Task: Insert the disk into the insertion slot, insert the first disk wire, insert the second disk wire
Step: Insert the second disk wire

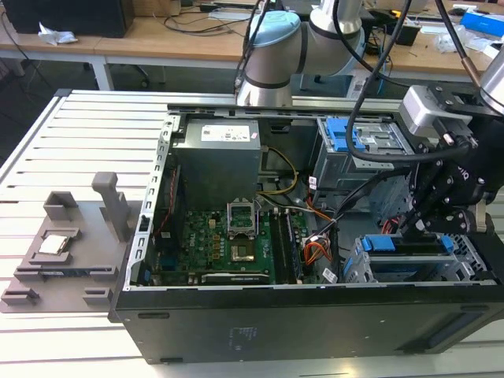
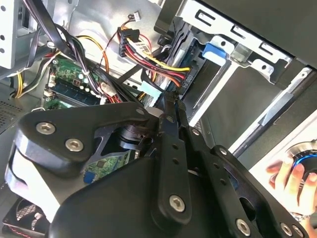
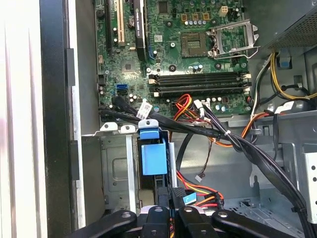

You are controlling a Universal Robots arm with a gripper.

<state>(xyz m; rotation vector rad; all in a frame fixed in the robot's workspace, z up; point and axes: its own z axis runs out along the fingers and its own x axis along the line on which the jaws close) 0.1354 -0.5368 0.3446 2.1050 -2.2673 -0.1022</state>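
Gripper (image 1: 420, 224) hangs just above insertion slot (image 1: 358, 268), jaws narrow, pinching thin black connector with wires (image 2: 171, 106). Disk (image 1: 409, 246) sits inside insertion slot, blue carrier end (image 3: 154, 157) facing motherboard (image 3: 198, 44).

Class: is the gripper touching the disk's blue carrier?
Cannot tell. In the first wrist view the gripper sits just beside the blue carrier; no gap or contact shows plainly.
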